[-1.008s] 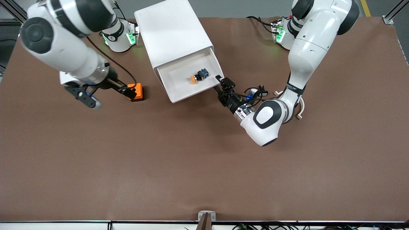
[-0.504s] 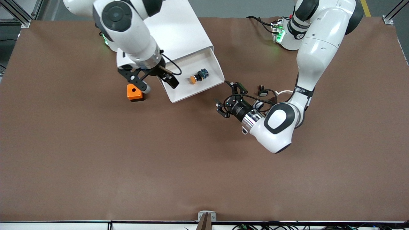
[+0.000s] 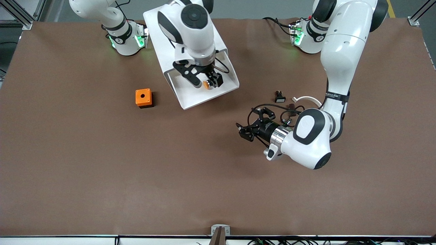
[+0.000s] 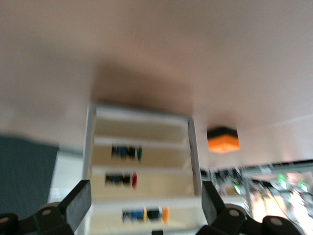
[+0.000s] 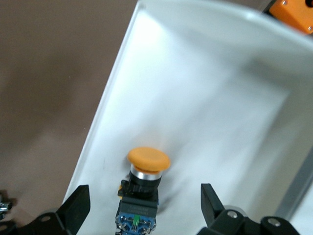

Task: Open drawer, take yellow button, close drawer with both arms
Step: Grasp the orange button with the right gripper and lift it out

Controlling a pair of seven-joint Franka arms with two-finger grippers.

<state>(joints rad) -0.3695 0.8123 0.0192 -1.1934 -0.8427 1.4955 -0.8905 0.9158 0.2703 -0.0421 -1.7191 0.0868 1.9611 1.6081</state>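
The drawer (image 3: 190, 97), the top white tray of the white cabinet (image 3: 160, 34), stands pulled out. The button (image 5: 142, 196) lies on its side on the drawer floor, its orange cap (image 3: 205, 84) showing between black fingers. My right gripper (image 3: 205, 82) hangs open just over it, and in the right wrist view the gripper (image 5: 144, 208) has a finger on each side of the button, apart from it. My left gripper (image 3: 244, 132) is open with nothing in it, well above bare table nearer the front camera than the drawer. The left wrist view, blurred, faces the cabinet's stacked drawers (image 4: 142, 161).
An orange cube with a hole (image 3: 143, 98) sits on the table beside the drawer, toward the right arm's end. A small black part with a white face (image 3: 280, 98) and a white curved piece (image 3: 308, 99) lie by the left arm's wrist.
The right arm swung from the orange cube across to the drawer and now has its open gripper over the button. The left gripper left the drawer's corner, opened and drew back toward the front camera.
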